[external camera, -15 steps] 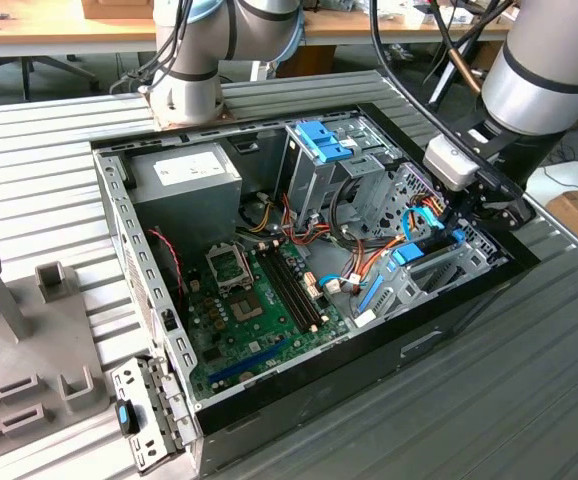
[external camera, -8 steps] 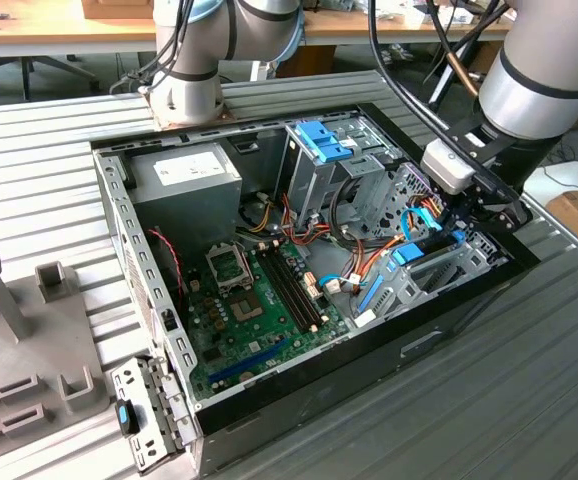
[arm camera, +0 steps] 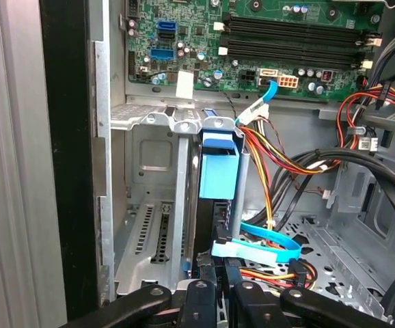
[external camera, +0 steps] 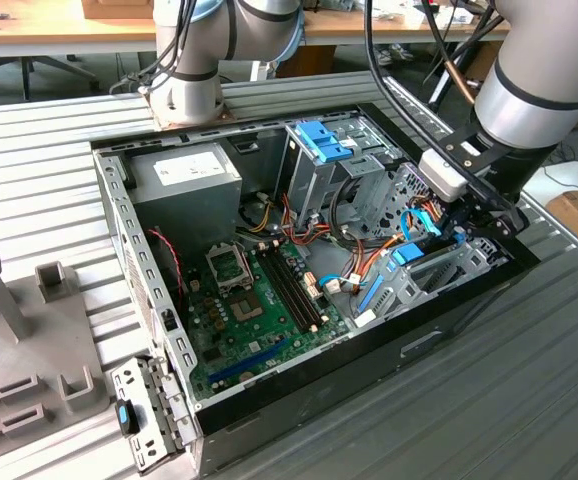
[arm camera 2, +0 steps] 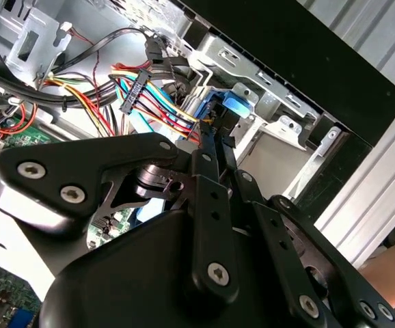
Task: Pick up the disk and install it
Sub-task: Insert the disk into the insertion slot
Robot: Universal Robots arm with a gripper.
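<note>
The disk (arm camera: 218, 174) is seen edge-on now, stood upright in the metal bay (arm camera: 150, 232), at the exterior view's right of the case (external camera: 299, 385). By it is the claw (arm camera: 221, 275), fingers drawn narrow; whether they pinch its edge can't be told.

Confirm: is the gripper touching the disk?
Cannot tell. In the first wrist view the gripper is at the disk, but a blue cable hides the junction.

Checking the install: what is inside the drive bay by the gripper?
A blue plastic rail sits in the drive bay, with coloured wires and a blue flat cable beside it. The gripper hides the rest.
</note>
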